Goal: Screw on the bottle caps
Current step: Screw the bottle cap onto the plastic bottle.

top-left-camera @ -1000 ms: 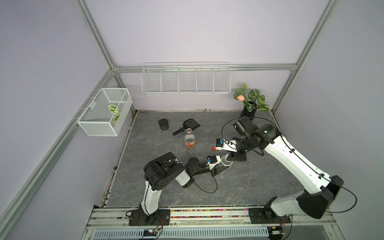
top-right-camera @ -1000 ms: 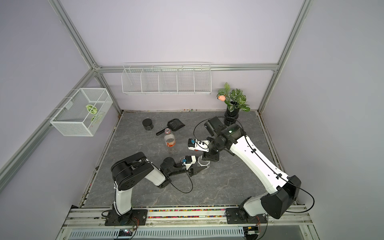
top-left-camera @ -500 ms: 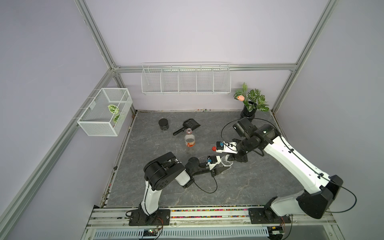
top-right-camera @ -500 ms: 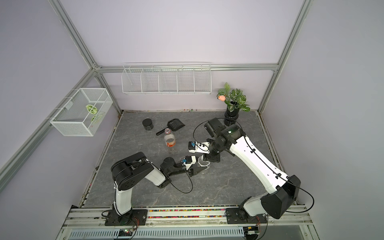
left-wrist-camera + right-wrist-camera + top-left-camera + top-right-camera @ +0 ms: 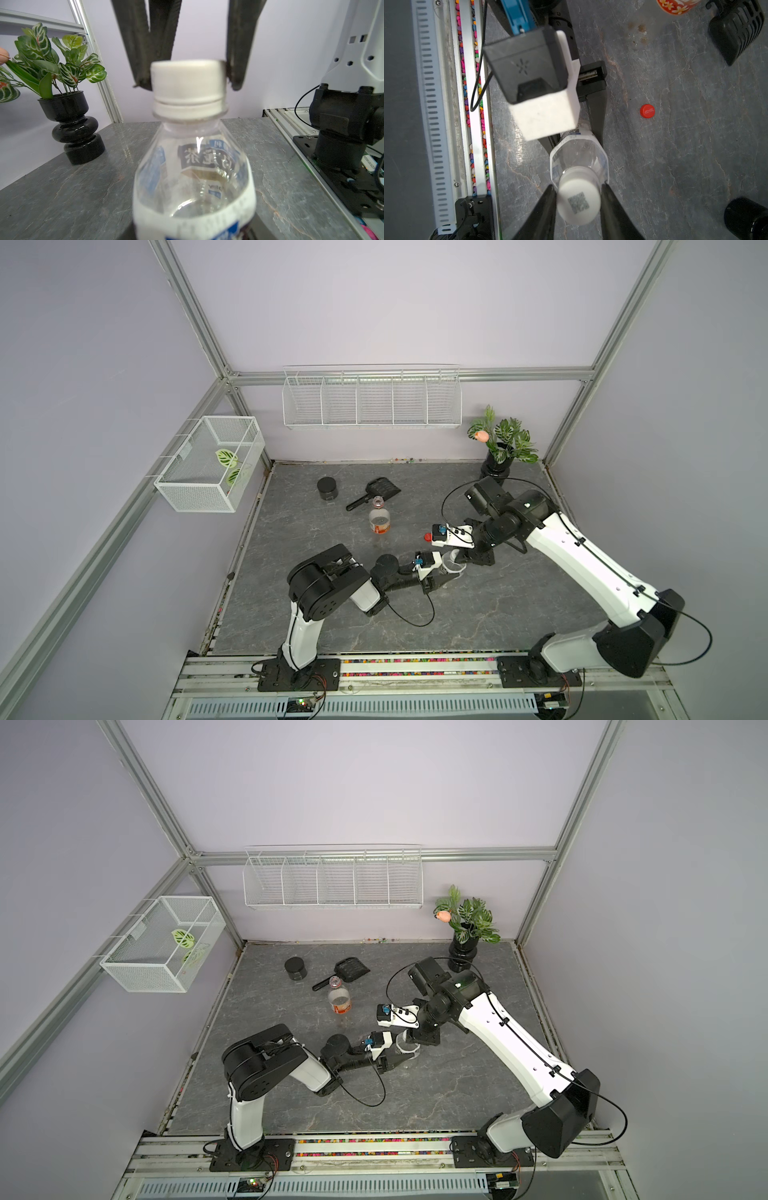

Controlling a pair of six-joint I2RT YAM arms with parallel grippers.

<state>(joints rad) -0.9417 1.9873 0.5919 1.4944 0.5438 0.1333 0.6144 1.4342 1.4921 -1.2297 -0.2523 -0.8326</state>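
The shorter clear bottle with the white printed label stands upright at mid-table. My left gripper is shut on its body, one finger showing beside the label. The white cap sits on the bottle's neck. My right gripper is shut on that cap from above, fingers touching both sides. The red cap lies loose on the table. The taller bottle with the orange band stands uncapped farther back.
A black scoop and a black round jar lie behind the taller bottle. A black vase with plants stands at the back right corner. Wire baskets hang on the walls. The rail runs along the front edge.
The right gripper's jaws have closed in on the white cap, and its wrist has shifted slightly over the bottle. The left arm and bottle stay put.
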